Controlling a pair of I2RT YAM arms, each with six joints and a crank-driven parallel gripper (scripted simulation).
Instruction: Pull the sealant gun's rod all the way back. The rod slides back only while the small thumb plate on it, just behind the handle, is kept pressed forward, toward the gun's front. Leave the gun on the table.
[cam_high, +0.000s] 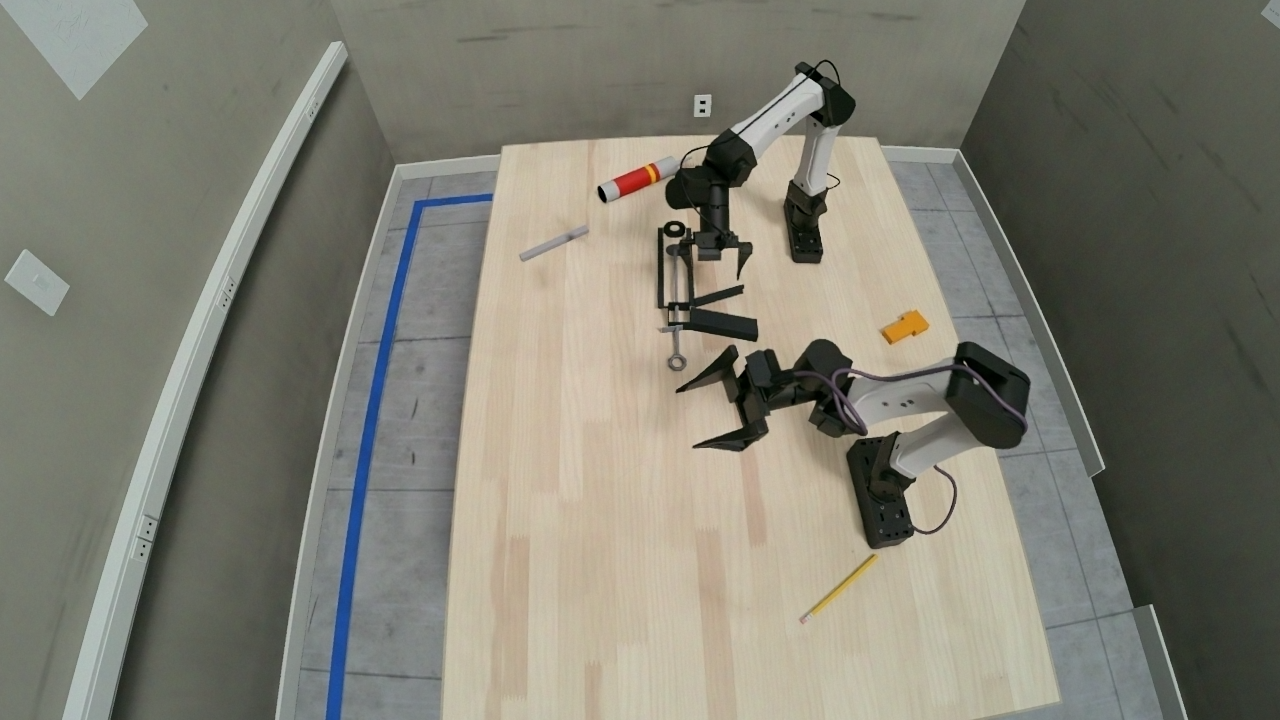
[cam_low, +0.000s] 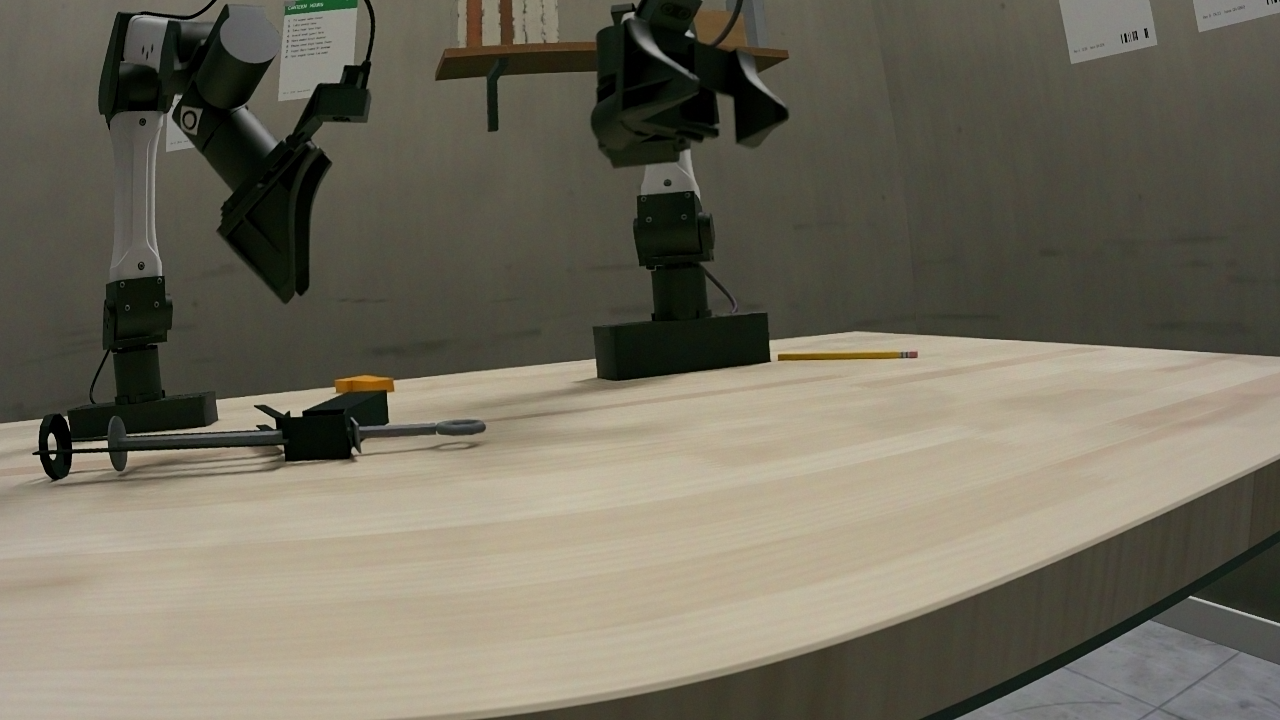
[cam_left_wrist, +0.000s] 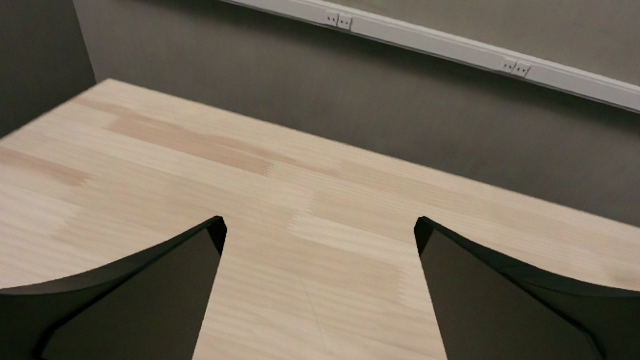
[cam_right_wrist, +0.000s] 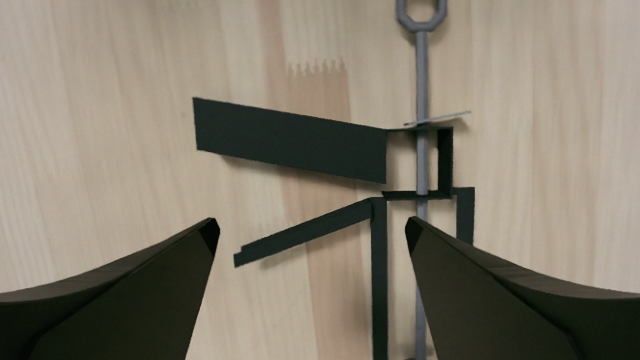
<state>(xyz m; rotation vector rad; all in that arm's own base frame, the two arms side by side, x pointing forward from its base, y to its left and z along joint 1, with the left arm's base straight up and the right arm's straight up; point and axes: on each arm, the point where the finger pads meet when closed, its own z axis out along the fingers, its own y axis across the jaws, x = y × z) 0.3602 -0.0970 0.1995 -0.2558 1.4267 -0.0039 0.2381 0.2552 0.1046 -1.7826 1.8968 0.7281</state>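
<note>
The sealant gun lies on the table, its black handle (cam_high: 723, 323) (cam_low: 353, 407) (cam_right_wrist: 290, 135) and trigger (cam_high: 718, 294) (cam_right_wrist: 305, 232) pointing toward the arms' side. Its grey rod (cam_right_wrist: 422, 75) (cam_low: 393, 430) ends behind the handle in a ring (cam_high: 676, 361) (cam_low: 460, 427). The rod's front disc (cam_low: 117, 443) is near the frame's front end. The thin thumb plate (cam_right_wrist: 445, 115) (cam_low: 357, 436) sits slanted on the rod just behind the handle. My right gripper (cam_high: 713, 273) (cam_low: 293, 295) (cam_right_wrist: 312, 221) is open, above the gun, touching nothing. My left gripper (cam_high: 686, 419) (cam_low: 733, 102) (cam_left_wrist: 320, 221) is open and raised beyond the ring end.
A red and grey cartridge (cam_high: 636, 181) and a grey tube (cam_high: 554, 243) lie beyond the gun's front and side. An orange block (cam_high: 904, 326) (cam_low: 364, 384) lies between the arm bases' side and the table edge. A pencil (cam_high: 838, 588) (cam_low: 841, 355) lies near the left arm's base.
</note>
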